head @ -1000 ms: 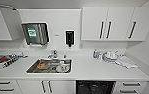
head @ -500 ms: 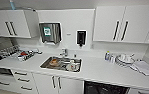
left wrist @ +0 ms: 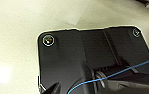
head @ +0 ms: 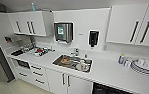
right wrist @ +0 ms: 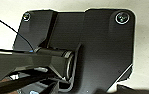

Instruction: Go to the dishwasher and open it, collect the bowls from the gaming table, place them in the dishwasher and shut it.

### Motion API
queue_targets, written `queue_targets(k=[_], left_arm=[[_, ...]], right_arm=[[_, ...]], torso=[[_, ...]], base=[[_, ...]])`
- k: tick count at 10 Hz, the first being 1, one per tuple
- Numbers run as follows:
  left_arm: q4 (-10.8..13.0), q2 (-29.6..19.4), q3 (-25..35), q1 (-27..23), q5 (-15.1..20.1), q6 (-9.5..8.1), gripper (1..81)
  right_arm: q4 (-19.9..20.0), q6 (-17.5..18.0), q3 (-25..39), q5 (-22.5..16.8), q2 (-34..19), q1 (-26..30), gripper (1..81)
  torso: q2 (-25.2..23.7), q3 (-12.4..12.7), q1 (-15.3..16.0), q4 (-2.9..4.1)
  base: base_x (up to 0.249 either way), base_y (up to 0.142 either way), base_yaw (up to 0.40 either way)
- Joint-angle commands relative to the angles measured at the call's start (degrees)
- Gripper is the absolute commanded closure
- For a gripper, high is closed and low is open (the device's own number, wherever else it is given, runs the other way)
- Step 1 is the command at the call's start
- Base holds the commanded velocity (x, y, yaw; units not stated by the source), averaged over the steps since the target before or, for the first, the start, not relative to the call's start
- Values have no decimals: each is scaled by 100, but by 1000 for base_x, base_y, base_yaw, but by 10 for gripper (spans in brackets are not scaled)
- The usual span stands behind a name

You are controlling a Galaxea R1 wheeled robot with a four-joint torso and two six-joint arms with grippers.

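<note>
A pale floor [left wrist: 20, 30] lies beneath the robot's dark plate [left wrist: 72, 62]; a thin blue cable [left wrist: 115, 75] crosses over the plate.

Camera arrangement: one high kitchen view, two floor-facing wrist views.
The head camera is looking forward and down, fairly near, on the white counter [head: 107, 72], sink [head: 72, 63] at frame centre; both wrist cameras are facing down at pale floor [left wrist: 17, 27], sharing that flooring.

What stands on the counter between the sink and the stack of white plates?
In the head view, between the sink and the white plates, a small bottle with a blue label stands near the wall; a small white container stands beside it.
</note>
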Motion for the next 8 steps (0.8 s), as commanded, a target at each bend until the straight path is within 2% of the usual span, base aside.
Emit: queue_targets(k=[1, 3, 8], left_arm=[[85, 32, -52, -262, 263, 37, 10], [94, 32, -52, -262, 272, 63, 10], [332, 15, -17, -280, 263, 63, 10]], right_arm=[[6, -29, 2, -290, 42, 261, 10], [24, -30, 28, -281, 51, 270, 10], [32, 5, 28, -298, 78, 253, 10]], torso=[[0, 0, 0, 0], [0, 0, 0, 0], [0, 0, 0, 0]], base=[[0, 0, 357], [0, 0, 357], [0, 0, 358]])
